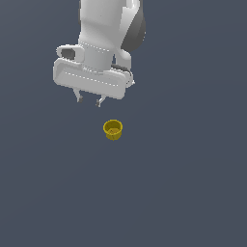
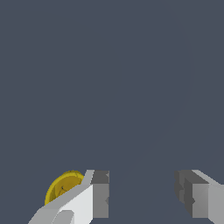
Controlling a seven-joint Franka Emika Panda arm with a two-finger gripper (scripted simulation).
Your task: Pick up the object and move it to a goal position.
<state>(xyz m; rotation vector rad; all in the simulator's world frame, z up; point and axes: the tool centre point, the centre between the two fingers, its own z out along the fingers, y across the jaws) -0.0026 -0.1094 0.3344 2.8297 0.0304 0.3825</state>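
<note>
The small yellow cup [image 1: 113, 129] stands upright on the dark grey floor, its opening facing up. My white gripper [image 1: 89, 101] hangs above and a little toward the exterior view's left of it, not touching it. Its jaws are open and hold nothing. In the wrist view the cup [image 2: 63, 186] shows partly behind one finger [image 2: 98, 197], outside the gap between the fingers. The gripper [image 2: 142, 197] shows only bare floor between its fingertips.
A plain dark grey floor [image 1: 193, 183] spreads all around. No other objects or edges show in either view.
</note>
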